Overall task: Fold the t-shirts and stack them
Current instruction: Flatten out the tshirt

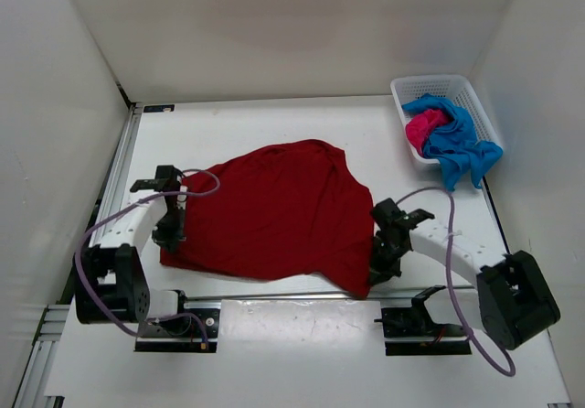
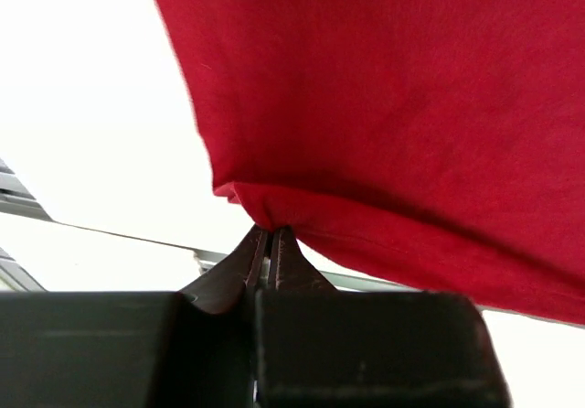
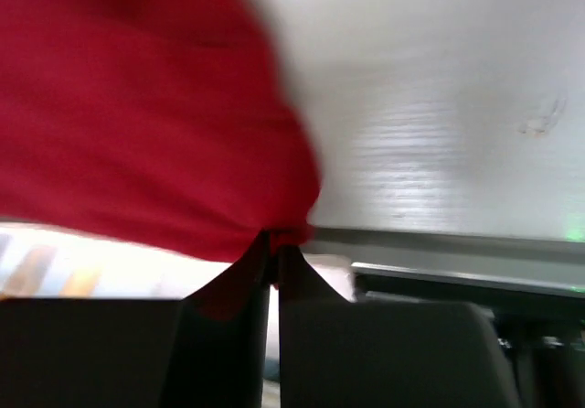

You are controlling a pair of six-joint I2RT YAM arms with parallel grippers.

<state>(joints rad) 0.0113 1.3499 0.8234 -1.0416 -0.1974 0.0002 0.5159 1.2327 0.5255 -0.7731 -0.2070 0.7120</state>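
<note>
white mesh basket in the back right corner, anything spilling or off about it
Yes. The bright blue cloth t-shirt spills over the near rim of the white plastic mesh basket, one end drooping onto the white table. The crumpled magenta-pink cloth t-shirt sits bunched inside.

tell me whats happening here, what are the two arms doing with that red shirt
Both arms are handling the dark red t-shirt, which lies spread, not yet folded, on the table. The left gripper is pinched shut on its near-left corner and the right gripper on its near-right corner. The blue t-shirt and the pink t-shirt sit bunched in the white basket at the far right, the blue one spilling over its rim.
</note>
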